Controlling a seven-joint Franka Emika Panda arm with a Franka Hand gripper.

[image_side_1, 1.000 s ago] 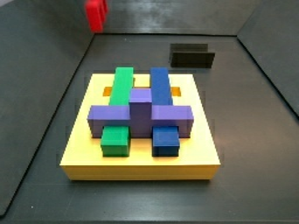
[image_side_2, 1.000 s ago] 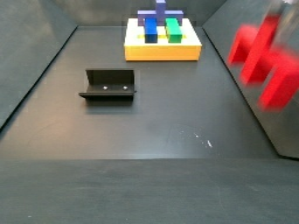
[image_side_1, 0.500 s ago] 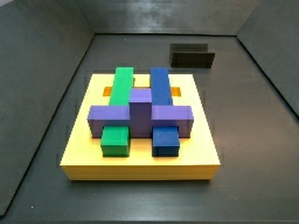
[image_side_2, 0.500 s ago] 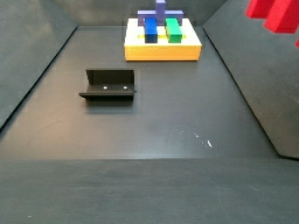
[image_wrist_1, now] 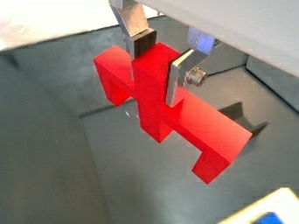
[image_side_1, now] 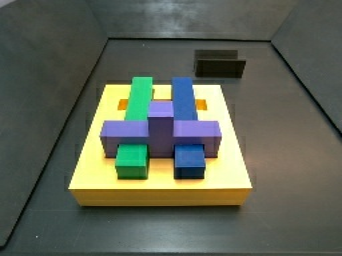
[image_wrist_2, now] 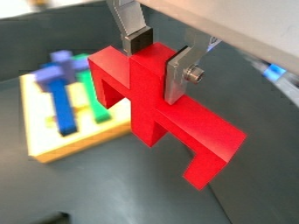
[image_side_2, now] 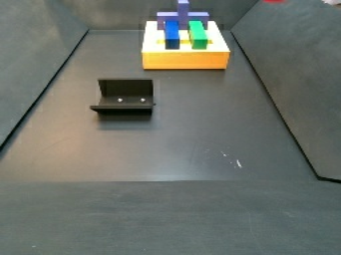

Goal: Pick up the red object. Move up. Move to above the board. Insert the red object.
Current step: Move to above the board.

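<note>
My gripper is shut on the red object, gripping its central stub between the silver fingers; both wrist views show this, the gripper holding the red object high above the floor. The yellow board lies flat, bearing a purple cross block, a green block and a blue block. The board also shows in a side view and, below and to one side of the held piece, in a wrist view. Gripper and red object are out of both side views, but for a sliver of red at the top edge of one.
The fixture stands on the dark floor apart from the board in both side views. Dark walls enclose the floor.
The red object, seen near the upper edge of one side view and at the right edge of the other earlier, has risen almost out of them with the gripper. Board and fixture have not moved.
</note>
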